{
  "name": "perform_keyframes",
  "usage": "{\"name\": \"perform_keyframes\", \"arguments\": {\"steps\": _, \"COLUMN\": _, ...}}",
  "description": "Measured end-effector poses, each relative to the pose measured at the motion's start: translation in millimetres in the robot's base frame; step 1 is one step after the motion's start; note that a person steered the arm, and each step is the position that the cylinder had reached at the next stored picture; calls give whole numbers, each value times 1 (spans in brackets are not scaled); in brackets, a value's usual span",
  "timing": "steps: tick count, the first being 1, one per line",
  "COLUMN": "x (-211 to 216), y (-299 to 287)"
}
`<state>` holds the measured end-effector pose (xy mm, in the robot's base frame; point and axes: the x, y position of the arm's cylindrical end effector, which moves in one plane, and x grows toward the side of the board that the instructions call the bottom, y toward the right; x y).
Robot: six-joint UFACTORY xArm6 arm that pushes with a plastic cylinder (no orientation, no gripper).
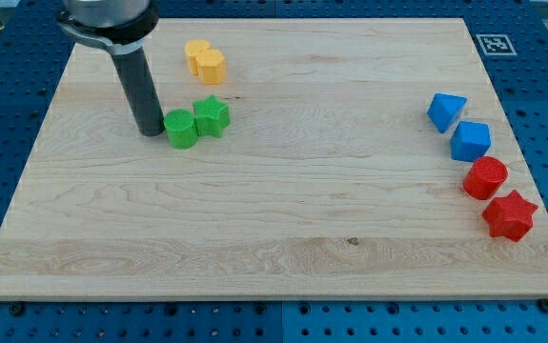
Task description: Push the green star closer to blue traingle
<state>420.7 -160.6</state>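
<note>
The green star [213, 116] lies at the upper left of the wooden board [274, 219], touching a green cylinder [180, 129] on its left. The blue triangle [445, 110] sits far off at the view's right. My tip [149, 131] rests on the board just left of the green cylinder, touching or almost touching it, with the star beyond the cylinder to the right.
A yellow block [205, 60] lies above the green star. Below the blue triangle, down the right edge, sit a blue cube [470, 141], a red cylinder [485, 178] and a red star [509, 214]. A marker tag [493, 44] is at the top right corner.
</note>
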Motion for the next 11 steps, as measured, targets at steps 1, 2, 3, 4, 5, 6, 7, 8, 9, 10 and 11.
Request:
{"name": "perform_keyframes", "arguments": {"steps": 1, "x": 20, "y": -5}}
{"name": "perform_keyframes", "arguments": {"steps": 2, "x": 13, "y": -5}}
{"name": "perform_keyframes", "arguments": {"steps": 3, "x": -15, "y": -4}}
{"name": "perform_keyframes", "arguments": {"steps": 4, "x": -28, "y": 8}}
{"name": "perform_keyframes", "arguments": {"steps": 5, "x": -28, "y": 37}}
{"name": "perform_keyframes", "arguments": {"steps": 6, "x": -28, "y": 76}}
{"name": "perform_keyframes", "arguments": {"steps": 7, "x": -28, "y": 104}}
{"name": "perform_keyframes", "arguments": {"steps": 8, "x": -12, "y": 111}}
{"name": "perform_keyframes", "arguments": {"steps": 9, "x": 22, "y": 114}}
{"name": "perform_keyframes", "arguments": {"steps": 10, "x": 22, "y": 124}}
{"name": "perform_keyframes", "arguments": {"steps": 11, "x": 24, "y": 138}}
